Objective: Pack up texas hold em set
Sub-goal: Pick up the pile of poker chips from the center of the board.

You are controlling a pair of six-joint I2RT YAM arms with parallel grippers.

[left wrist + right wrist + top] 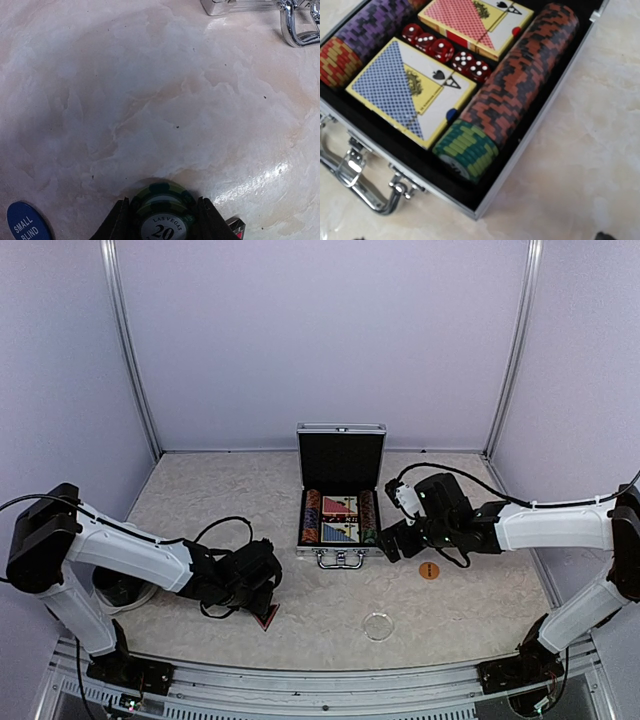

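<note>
The texas hold em set's silver case (pixel 340 490) stands open at the table's middle, lid upright. In the right wrist view it holds a blue deck (pixel 405 90), a red deck (pixel 475 20), red dice (pixel 445 50) and chip rows (pixel 520 85), the right one ending in green chips (pixel 467 150). My left gripper (pixel 262 590) is low over the table left of the case, shut on a short stack of green "20" chips (pixel 162 207). My right gripper (pixel 393 538) hovers open at the case's right front corner. An orange button (pixel 429 570), a blue "small blind" button (pixel 27 225) and a dark triangle marker (pixel 267 616) lie loose.
A clear round disc (pixel 378 625) lies near the front edge. A white dish with a black thing in it sits at the far left by my left arm. The case's chrome handle (pixel 297 27) faces the front. Frame posts and walls close in the sides and back.
</note>
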